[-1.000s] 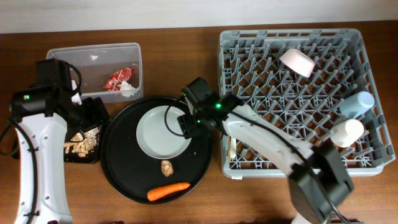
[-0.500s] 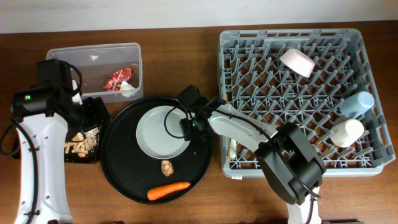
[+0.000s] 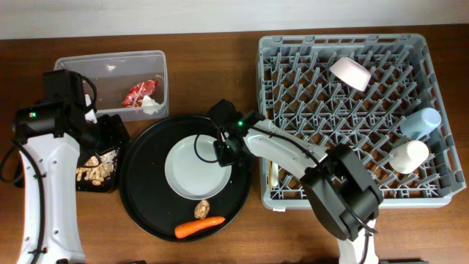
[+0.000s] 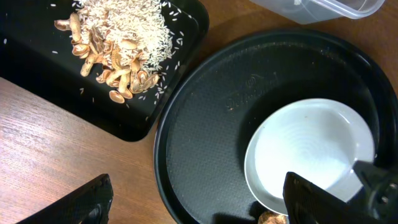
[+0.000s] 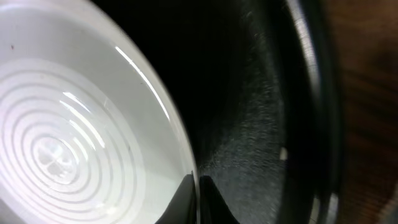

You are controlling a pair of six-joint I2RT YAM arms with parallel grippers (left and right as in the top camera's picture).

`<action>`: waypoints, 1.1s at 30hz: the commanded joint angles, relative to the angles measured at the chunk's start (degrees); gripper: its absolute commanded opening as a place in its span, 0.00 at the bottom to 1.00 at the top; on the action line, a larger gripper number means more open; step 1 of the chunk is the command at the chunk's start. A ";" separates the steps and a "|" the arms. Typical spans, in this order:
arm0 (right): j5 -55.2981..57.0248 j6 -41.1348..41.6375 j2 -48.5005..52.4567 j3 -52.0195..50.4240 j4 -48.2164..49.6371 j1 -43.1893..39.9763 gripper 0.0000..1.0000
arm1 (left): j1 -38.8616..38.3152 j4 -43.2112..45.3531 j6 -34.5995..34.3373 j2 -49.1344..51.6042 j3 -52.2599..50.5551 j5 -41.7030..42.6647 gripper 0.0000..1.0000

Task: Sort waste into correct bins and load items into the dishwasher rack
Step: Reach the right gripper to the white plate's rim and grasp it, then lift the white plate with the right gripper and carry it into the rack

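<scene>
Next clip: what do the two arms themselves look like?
The left arm and right arm look alike: smooth, rounded white links, boxy black joint housings, a small green light on each, and thin black cables looping alongside.

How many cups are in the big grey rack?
2. The blue cup lies at the rack's right edge, and the white cup is right beside it, nearer the robot. None seems hidden.

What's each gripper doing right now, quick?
Left gripper: open, holding nothing.
Right gripper: closed on the rim of the white round plate.
</scene>
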 commanded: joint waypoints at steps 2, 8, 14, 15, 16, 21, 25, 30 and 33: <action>11.52 -2.86 -9.27 8.96 -8.92 -2.56 0.04 | 0.22 0.13 -0.55 -0.35 -0.59 0.22 0.87; 28.63 -4.48 -19.85 18.05 -17.94 -6.71 0.04 | 0.22 0.15 -0.57 -0.35 -0.59 0.22 0.87; 56.04 -5.55 -25.88 19.12 -18.91 -12.11 0.04 | 0.22 0.35 -0.55 -0.35 -0.59 0.22 0.87; 60.17 -5.51 -25.68 18.71 -19.04 -13.09 0.04 | 0.22 0.35 -0.55 -0.35 -0.59 0.22 0.87; 64.17 -4.79 -25.24 18.03 -19.04 -14.23 0.04 | 0.22 0.35 -0.57 -0.35 -0.59 0.24 0.87; 69.77 -4.42 -21.03 17.40 -19.30 -17.73 0.04 | 0.22 0.35 -0.57 -0.35 -0.59 0.24 0.87; 70.18 -4.42 -16.02 17.40 -19.76 -19.65 0.04 | 0.22 0.33 -0.57 -0.35 -0.59 0.24 0.87; 70.14 -4.00 -10.54 17.40 -20.61 -20.31 0.04 | 0.22 0.33 -0.57 -0.35 -0.59 0.24 0.87; 68.08 -4.00 -7.91 17.40 -20.76 -20.24 0.04 | 0.22 0.33 -0.57 -0.35 -0.59 0.24 0.87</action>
